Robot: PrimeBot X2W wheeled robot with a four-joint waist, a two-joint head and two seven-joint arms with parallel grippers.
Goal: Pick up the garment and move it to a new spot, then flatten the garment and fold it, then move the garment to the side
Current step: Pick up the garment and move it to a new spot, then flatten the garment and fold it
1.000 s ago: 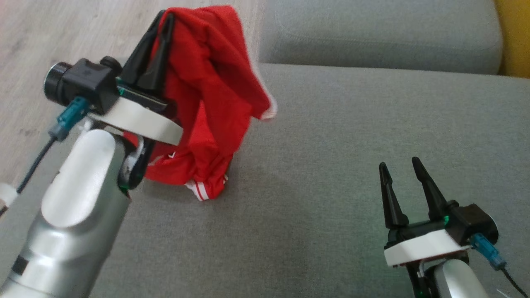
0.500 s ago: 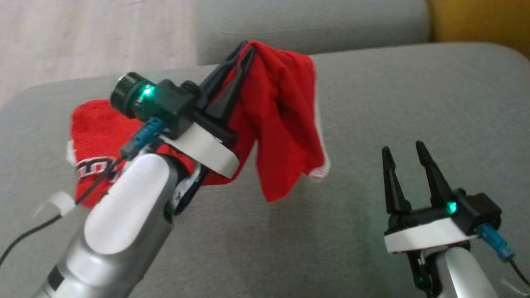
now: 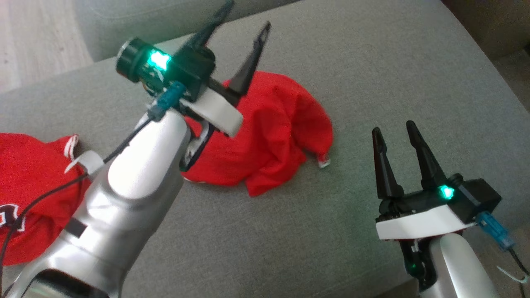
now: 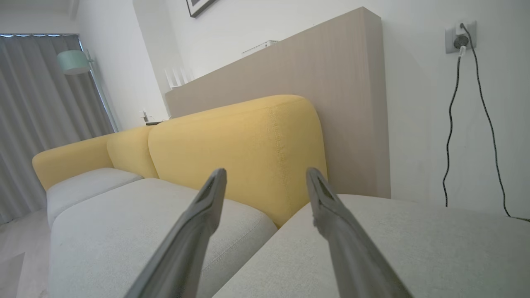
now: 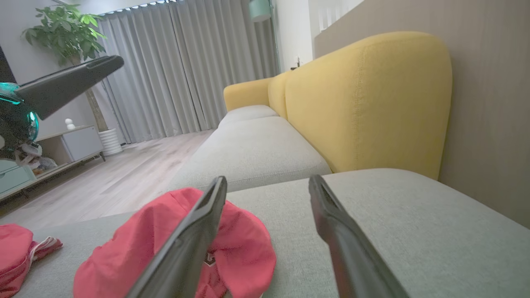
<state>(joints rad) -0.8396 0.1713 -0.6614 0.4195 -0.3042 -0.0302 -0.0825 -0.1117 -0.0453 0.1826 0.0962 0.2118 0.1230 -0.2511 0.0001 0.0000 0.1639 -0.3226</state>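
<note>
The red garment (image 3: 273, 136) lies crumpled on the grey sofa seat (image 3: 393, 62) in the head view. Another red garment with white trim (image 3: 33, 182) lies at the far left, and my left arm hides the stretch between. My left gripper (image 3: 245, 20) hovers above the heap, open and empty, fingers pointing away. In the left wrist view the left gripper (image 4: 266, 171) has nothing between its fingers. My right gripper (image 3: 393, 127) stands open to the right of the garment, apart from it. In the right wrist view the garment (image 5: 136, 244) lies just beyond the right gripper (image 5: 267, 179).
A yellow backrest (image 4: 248, 140) rises behind the seat, with a second grey cushion (image 5: 252, 149) beyond. Wood floor (image 3: 33, 41) lies past the seat's far left. The seat's edge runs close behind my right gripper. A wall socket and cable (image 4: 459, 41) are on the wall.
My left gripper has opened and let go of the garment, which dropped from hanging onto the seat. The head camera has swung, shifting the whole picture. The right gripper stays open.
</note>
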